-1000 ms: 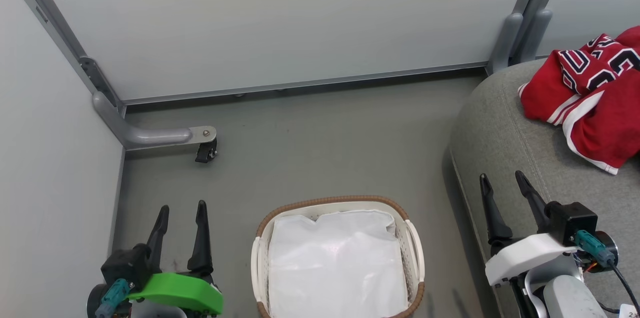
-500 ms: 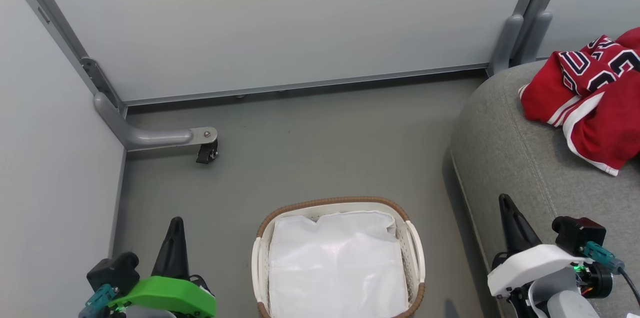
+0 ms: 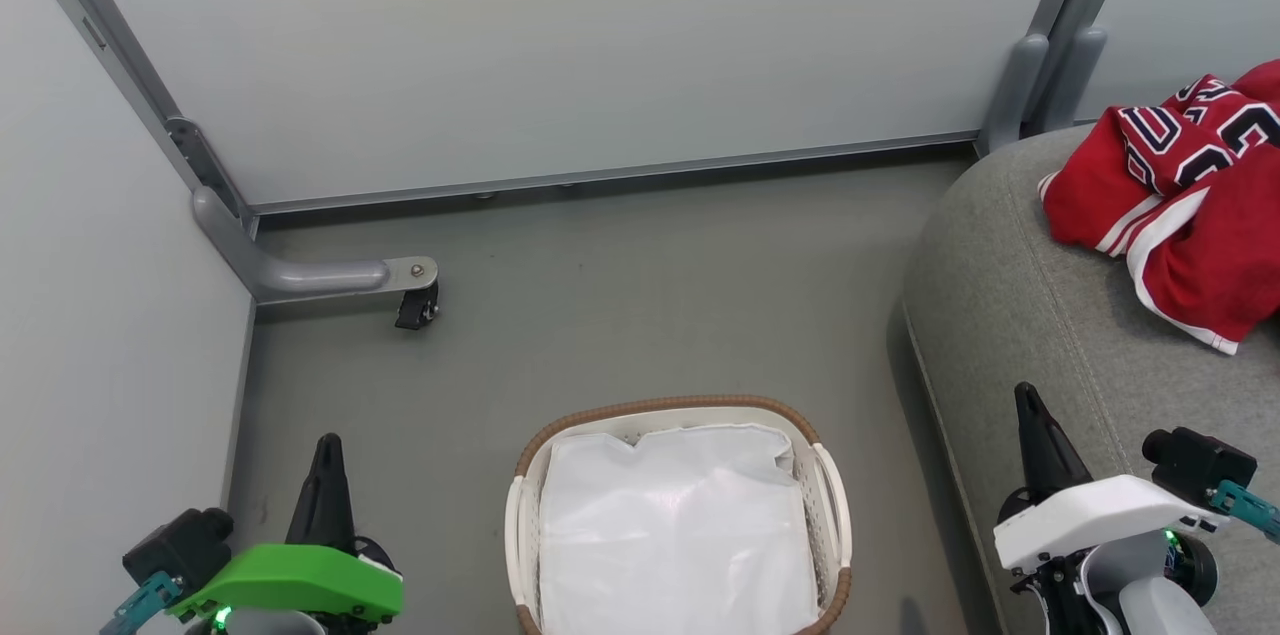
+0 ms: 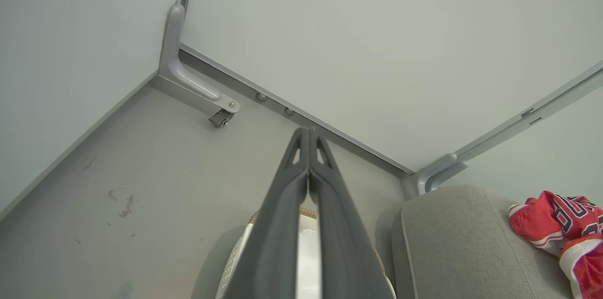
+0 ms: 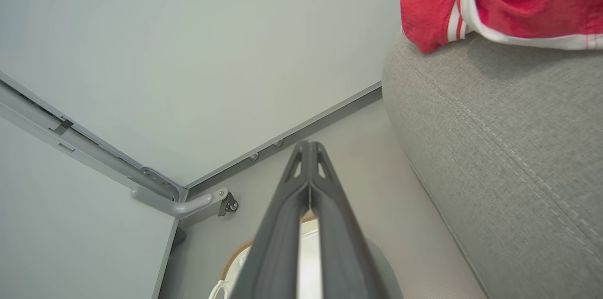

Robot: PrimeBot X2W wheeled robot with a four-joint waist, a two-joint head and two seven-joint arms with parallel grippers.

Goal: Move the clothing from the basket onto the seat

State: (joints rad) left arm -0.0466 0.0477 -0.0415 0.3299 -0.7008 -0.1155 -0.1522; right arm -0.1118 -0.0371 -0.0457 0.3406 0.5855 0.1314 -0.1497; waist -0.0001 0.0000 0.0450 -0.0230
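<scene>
The red clothing with white trim and black-and-white numerals lies bunched on the grey seat at the right; it also shows in the left wrist view and right wrist view. The white basket with a brown rim stands on the floor at bottom centre, holding a plain white liner. My left gripper is shut and empty left of the basket. My right gripper is shut and empty over the seat's near edge, below the clothing. Both wrist views show fingers pressed together.
Pale partition walls close off the back and left. A grey bracket foot with a small caster juts onto the grey floor at the left. Grey posts stand behind the seat.
Both grippers have gone from open to shut and drawn back toward the bottom of the head view. The clothing and basket lie as before.
</scene>
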